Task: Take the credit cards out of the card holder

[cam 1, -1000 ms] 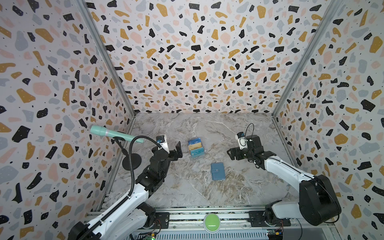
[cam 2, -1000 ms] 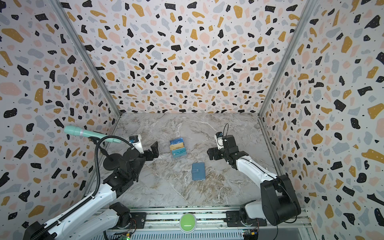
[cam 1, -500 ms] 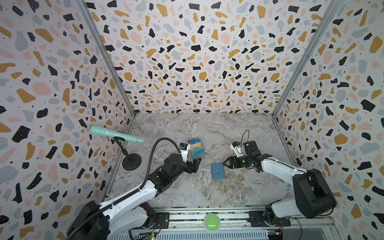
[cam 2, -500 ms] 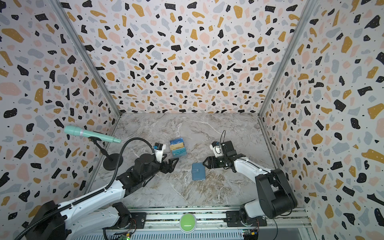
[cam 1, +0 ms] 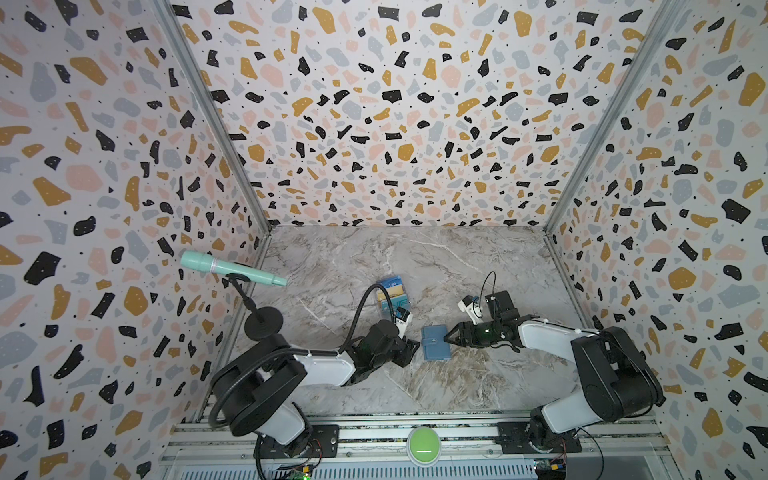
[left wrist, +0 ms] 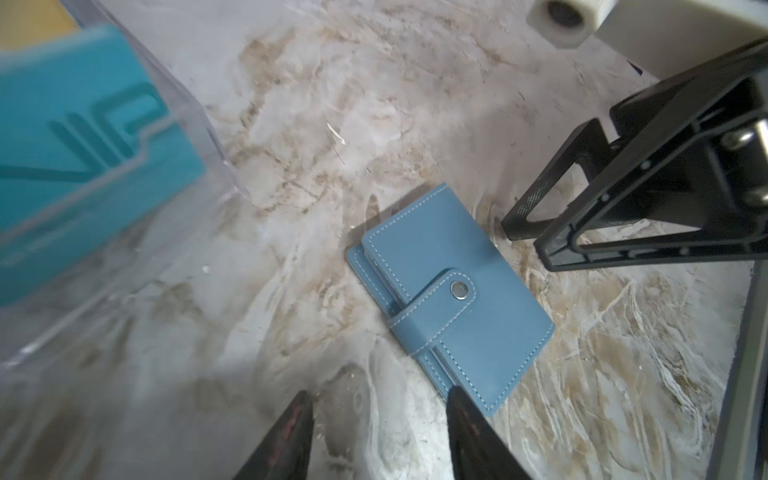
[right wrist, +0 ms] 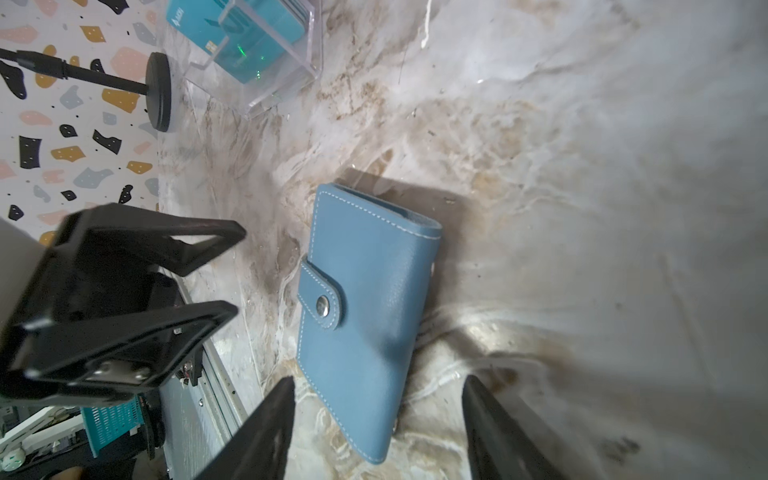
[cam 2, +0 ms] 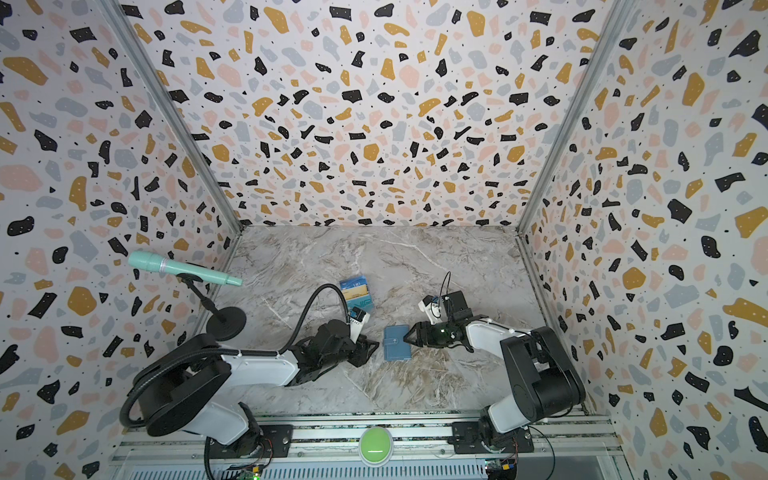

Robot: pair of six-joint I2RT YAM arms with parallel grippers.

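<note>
On the marble tabletop (cam 1: 415, 257), near the middle, I find the card holder (cam 1: 435, 343) lying flat and closed, its snap tab (left wrist: 436, 309) fastened over the front cover. The left wrist view confirms the stud pressed shut and the stitched edges intact.

My left gripper (cam 1: 412, 346) sits low at the holder's left edge, fingers parted with nothing between them; from the left wrist view the fingertips (left wrist: 291, 419) stand just short of the holder's near corner, and I cannot tell whether one touches it. My right gripper (cam 1: 451, 335) comes in from the right, jaws apart and empty, its tips at the holder's right edge; contact is not clear in both top views. The right wrist view shows the holder lying between and ahead of the two fingers (right wrist: 270, 415).

Farther back, just left of centre, a clear acrylic stand (cam 1: 391, 296) holds the credit cards (left wrist: 75, 137), teal and tan ones, one teal card marked VIP. A mint-green microphone (cam 1: 232, 269) on a black stand occupies the far left edge.
</note>
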